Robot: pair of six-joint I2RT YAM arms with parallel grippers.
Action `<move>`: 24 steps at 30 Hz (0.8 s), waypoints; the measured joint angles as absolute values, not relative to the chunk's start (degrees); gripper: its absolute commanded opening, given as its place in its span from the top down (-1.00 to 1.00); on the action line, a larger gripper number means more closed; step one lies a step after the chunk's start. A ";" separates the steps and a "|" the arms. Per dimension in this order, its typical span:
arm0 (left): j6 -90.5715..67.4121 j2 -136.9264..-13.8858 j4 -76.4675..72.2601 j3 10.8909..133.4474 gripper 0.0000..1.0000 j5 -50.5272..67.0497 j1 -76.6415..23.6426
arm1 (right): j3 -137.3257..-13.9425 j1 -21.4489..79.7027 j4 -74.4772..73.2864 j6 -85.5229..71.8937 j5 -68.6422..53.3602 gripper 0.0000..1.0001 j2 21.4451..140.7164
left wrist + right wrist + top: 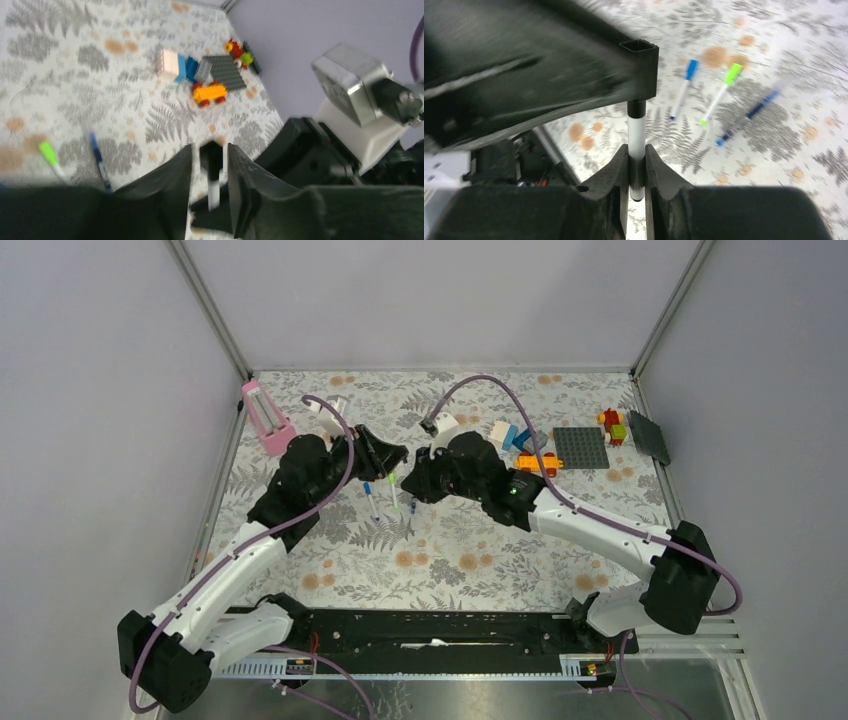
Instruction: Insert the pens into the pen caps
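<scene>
Left pincer (397, 454) faces right pincer (419, 466) near pens (393, 492).

One white pen (636, 132) stands upright, clamped in the right pincer (636, 152), its top in the black cap (212, 162) held by the left pincer (211, 149). Three capped pens lie side by side mid-worktop (480, 540): light-blue-capped pen (683, 92), green-capped pen (721, 95), dark blue pen (749, 116).

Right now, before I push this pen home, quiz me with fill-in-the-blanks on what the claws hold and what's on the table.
1. The right claw is shut on a pen whose barrel is ____.
2. The cap at that pen's top end, between the left claw fingers, is ____.
3. ____ more pens lie on the table.
4. Between the light-blue-capped pen and the dark blue pen lies a third pen with a ____ cap.
Missing: white; black; three; green.
</scene>
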State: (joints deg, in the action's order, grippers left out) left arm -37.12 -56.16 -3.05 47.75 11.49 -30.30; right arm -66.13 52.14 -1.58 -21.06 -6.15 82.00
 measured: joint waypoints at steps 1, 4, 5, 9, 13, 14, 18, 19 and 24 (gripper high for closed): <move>-36.64 -56.01 -0.93 47.88 -0.15 10.83 -30.44 | -64.75 52.27 -0.32 -21.96 -4.78 1.00 81.76; -35.18 -54.00 6.81 48.03 -0.67 9.17 -30.74 | -60.10 51.29 1.28 -25.21 0.99 1.00 80.84; -34.41 -53.19 9.02 48.29 -0.88 8.75 -30.76 | -58.67 50.94 1.21 -26.37 2.94 1.00 80.82; -31.18 -49.01 17.74 51.07 -0.98 5.98 -30.79 | -55.83 50.50 0.12 -30.59 8.88 1.00 82.11; -28.23 -45.19 24.56 53.28 -0.98 0.43 -30.81 | -58.04 50.17 -2.48 -34.28 12.47 1.00 88.23; -27.81 -44.56 26.41 53.69 -0.98 -1.34 -30.81 | -59.09 50.06 -3.27 -34.85 12.82 1.00 90.15; -27.22 -42.33 34.30 53.69 -0.98 -7.14 -30.79 | -66.46 49.21 -8.73 -37.43 14.11 1.00 100.31; -27.24 -41.63 35.62 53.17 -0.98 -8.05 -30.81 | -67.88 48.99 -9.87 -37.89 14.15 1.00 102.17; -28.73 -35.29 39.42 47.57 -0.98 -12.08 -30.81 | -72.40 47.99 -14.55 -40.03 14.39 0.86 108.90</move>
